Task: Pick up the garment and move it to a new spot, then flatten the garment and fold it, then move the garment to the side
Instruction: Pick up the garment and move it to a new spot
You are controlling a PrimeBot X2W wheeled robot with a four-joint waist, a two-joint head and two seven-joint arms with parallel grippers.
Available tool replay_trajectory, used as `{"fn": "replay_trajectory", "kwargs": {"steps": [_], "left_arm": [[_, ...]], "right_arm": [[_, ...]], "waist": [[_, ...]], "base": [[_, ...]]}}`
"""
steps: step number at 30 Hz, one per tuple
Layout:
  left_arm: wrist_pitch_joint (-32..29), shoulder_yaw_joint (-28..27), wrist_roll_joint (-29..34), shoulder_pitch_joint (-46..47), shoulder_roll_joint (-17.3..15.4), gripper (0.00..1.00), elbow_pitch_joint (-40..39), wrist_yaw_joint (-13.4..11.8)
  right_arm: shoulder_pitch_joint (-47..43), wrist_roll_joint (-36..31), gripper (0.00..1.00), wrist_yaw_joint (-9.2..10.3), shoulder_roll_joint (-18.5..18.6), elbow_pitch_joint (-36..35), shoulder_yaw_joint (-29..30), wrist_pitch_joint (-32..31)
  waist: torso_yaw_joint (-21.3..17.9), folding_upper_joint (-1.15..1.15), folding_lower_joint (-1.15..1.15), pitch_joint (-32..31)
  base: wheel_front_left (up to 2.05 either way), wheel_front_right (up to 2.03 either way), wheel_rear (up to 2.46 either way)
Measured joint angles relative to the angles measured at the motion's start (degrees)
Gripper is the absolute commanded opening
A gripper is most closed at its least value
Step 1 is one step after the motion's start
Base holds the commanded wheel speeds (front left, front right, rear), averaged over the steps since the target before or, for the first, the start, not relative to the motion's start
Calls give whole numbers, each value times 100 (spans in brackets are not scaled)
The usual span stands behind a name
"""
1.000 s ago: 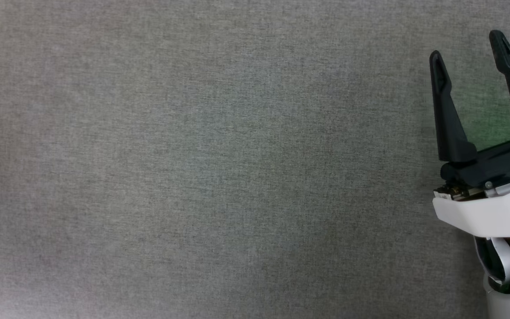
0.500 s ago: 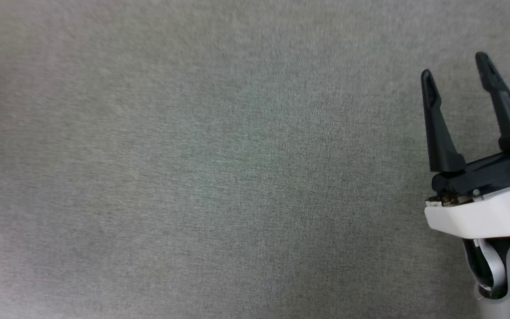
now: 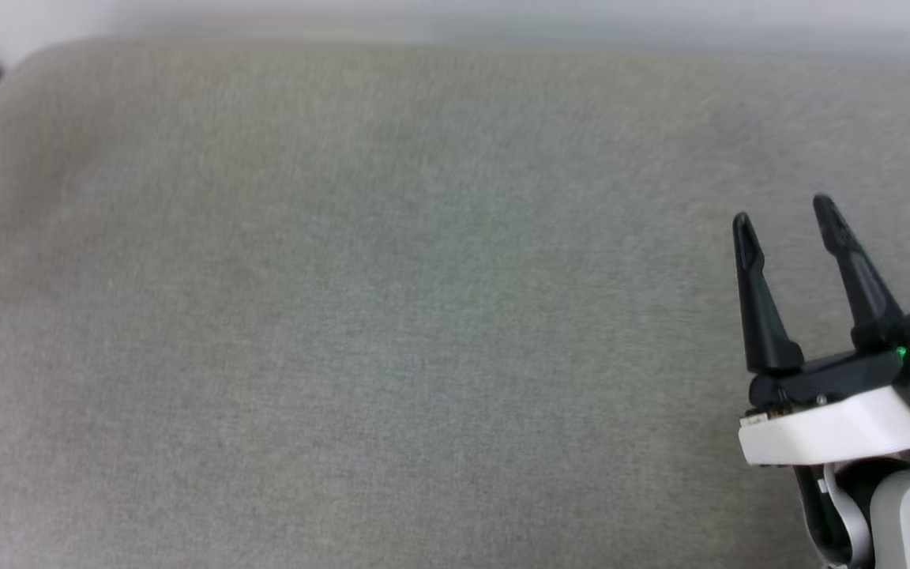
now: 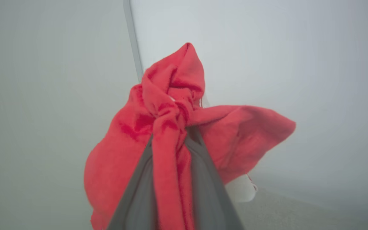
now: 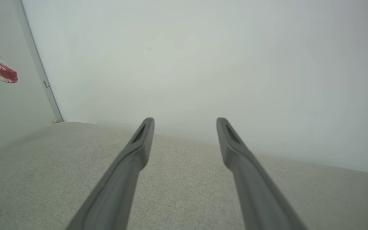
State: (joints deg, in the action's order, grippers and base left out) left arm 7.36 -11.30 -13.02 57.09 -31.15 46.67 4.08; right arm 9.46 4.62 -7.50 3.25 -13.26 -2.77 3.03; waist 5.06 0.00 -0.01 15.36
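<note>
A broad grey woven-fabric tabletop [image 3: 344,316] stretched out; near its far left corner a bunched red jersey garment [image 4: 123,137] hung aloft, pinched in the left gripper [image 4: 171,134]. The right gripper [image 3: 782,212] hovered over the tabletop, dark fingers spread wide, holding nothing.

- Head view: soft, even light; worktop [image 3: 344,316] weave smeared by motion blur.
- Left wrist view: red garment [image 4: 235,134] fairly sharp, left fingers [image 4: 137,198] out of focus; hazy background.
- Right wrist view: pale, washed-out wall [image 5: 203,64]; right fingers [image 5: 120,182] blurred near the bottom edge.
</note>
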Motion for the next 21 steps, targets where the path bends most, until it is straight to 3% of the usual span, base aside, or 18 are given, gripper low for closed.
{"fn": "replay_trajectory", "kwargs": {"steps": [6, 11, 15, 21], "left_arm": [[105, 269, -30, -436, 588, 0, -323, 51], [-79, 687, -38, -1166, 1481, 0, -1095, 16], [-432, 1160, -33, -1975, 2175, 0, -1990, 4], [-809, 2130, -80, -2853, 2721, 0, -2707, 155]], "right_arm": [[-358, 142, 100, 0, -19, 112, 93, -2], [-573, 256, 100, 0, -25, 174, 151, -12], [-681, 311, 100, 0, -25, 159, 226, -51], [-739, 388, 100, 0, -25, 138, 267, -60]], "waist": [[-390, 0, -1, -458], [-824, 0, 0, -709], [-1189, 0, 0, -820], [-1595, 0, -1, -742]], "base": [[0, 0, 0], [0, 0, 0], [0, 0, 0], [0, 0, 0]]}}
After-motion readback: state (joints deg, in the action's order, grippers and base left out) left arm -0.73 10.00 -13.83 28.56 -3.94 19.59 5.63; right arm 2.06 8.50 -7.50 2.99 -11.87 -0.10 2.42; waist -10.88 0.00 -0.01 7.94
